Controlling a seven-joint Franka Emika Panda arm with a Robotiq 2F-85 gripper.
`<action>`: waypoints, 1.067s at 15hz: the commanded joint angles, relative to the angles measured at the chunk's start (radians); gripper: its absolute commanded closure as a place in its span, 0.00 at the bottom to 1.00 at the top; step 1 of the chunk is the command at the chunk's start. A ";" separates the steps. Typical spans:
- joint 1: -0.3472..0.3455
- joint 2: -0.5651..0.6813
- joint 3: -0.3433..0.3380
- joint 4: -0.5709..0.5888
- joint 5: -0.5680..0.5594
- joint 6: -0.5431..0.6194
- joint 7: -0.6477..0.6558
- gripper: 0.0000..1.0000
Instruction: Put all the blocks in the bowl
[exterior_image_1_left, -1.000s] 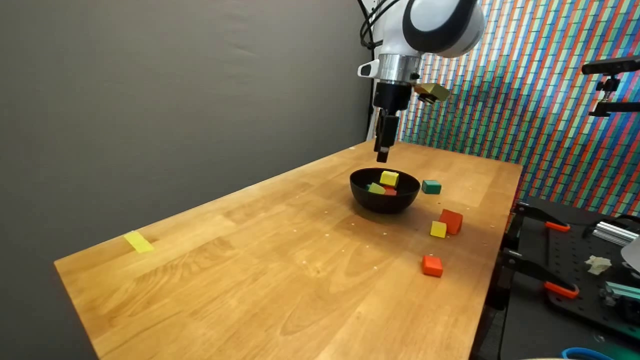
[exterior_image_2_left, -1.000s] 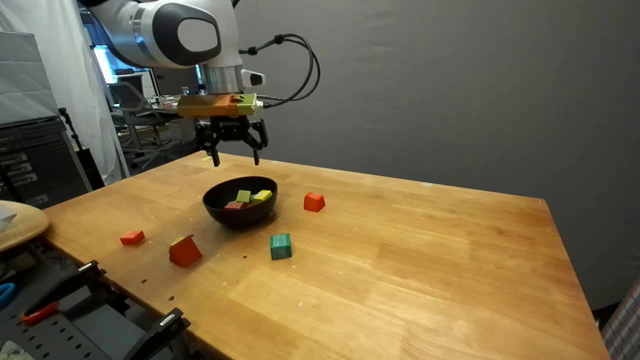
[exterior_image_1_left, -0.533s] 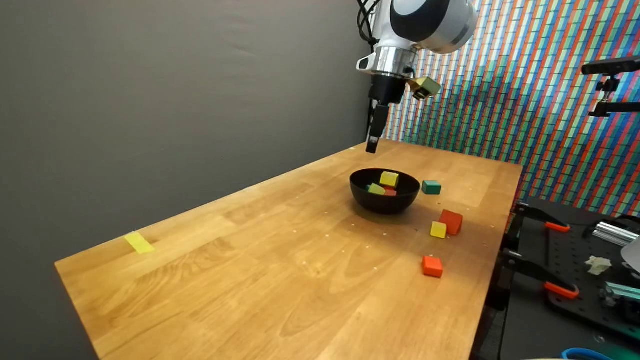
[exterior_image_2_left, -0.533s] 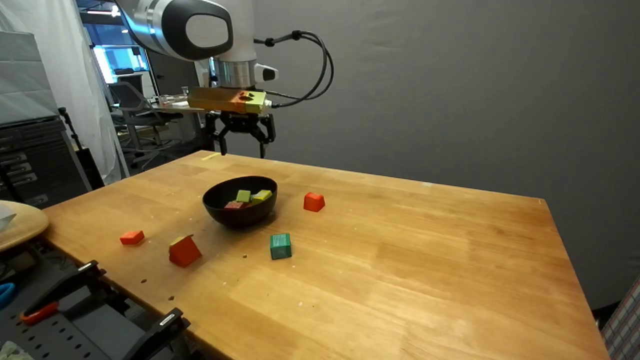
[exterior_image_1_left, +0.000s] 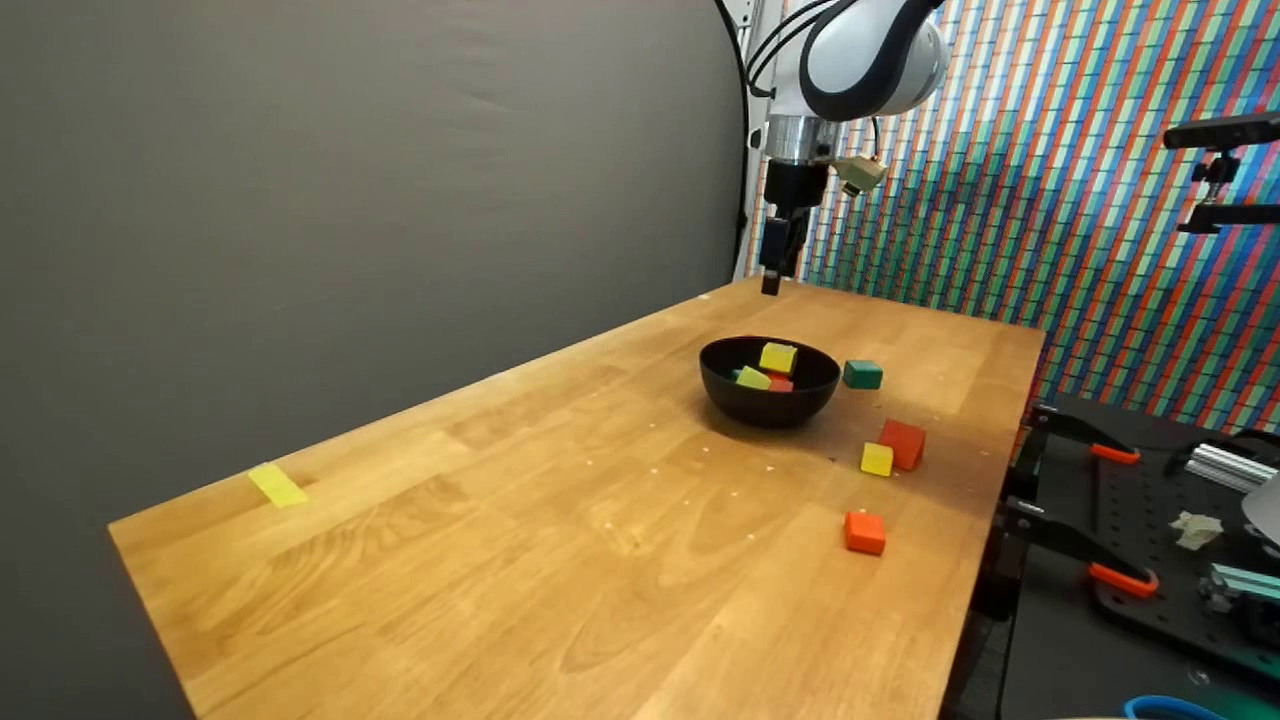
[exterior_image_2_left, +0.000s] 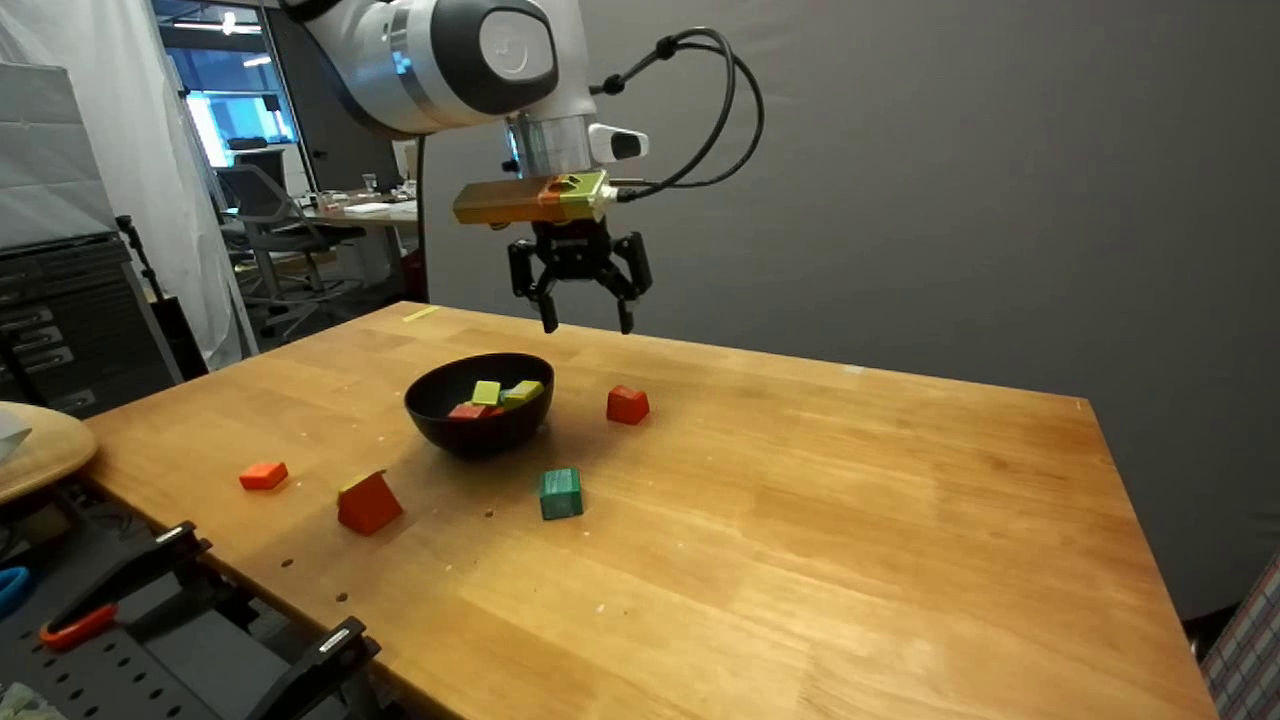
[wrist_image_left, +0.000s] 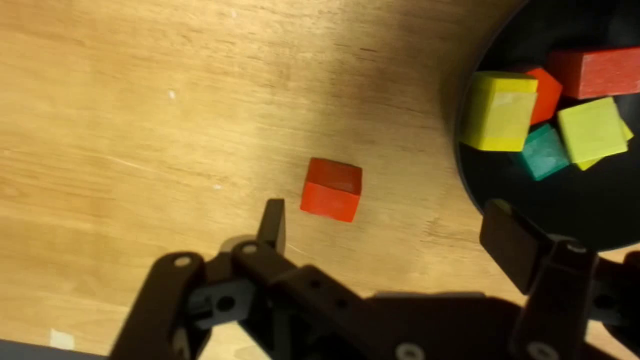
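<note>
Empty and open, my gripper (exterior_image_2_left: 588, 328) hangs well above the table, past the bowl's side. In the wrist view a red block (wrist_image_left: 331, 190) lies on the wood ahead of the gap between the fingers. The black bowl (wrist_image_left: 560, 210) is at the right there, partly behind one finger. It holds several blocks: yellow (wrist_image_left: 500, 115), red (wrist_image_left: 607, 72) and green (wrist_image_left: 544, 151) among them. Outside it, both exterior views show a green block (exterior_image_2_left: 561, 493), a larger red block (exterior_image_2_left: 369, 503) and an orange-red block (exterior_image_2_left: 264, 475). A yellow block (exterior_image_1_left: 877, 460) sits against the larger red one.
A flat yellow strip (exterior_image_1_left: 278, 484) is stuck near the table's far corner. Black clamps (exterior_image_2_left: 315, 665) grip the table edge beside a dark side surface. A grey wall (exterior_image_2_left: 900, 200) runs along the table's back.
My gripper has moved from over the bowl toward the lone red block, rising and then dropping a little, with its wrist tilting and straightening. It stays open; the blocks and bowl have not moved.
</note>
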 joint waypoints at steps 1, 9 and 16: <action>-0.010 0.098 0.002 0.118 0.054 -0.046 0.056 0.00; 0.050 0.151 -0.050 0.121 -0.037 -0.035 0.175 0.00; 0.064 0.293 -0.043 0.205 -0.035 -0.008 0.271 0.00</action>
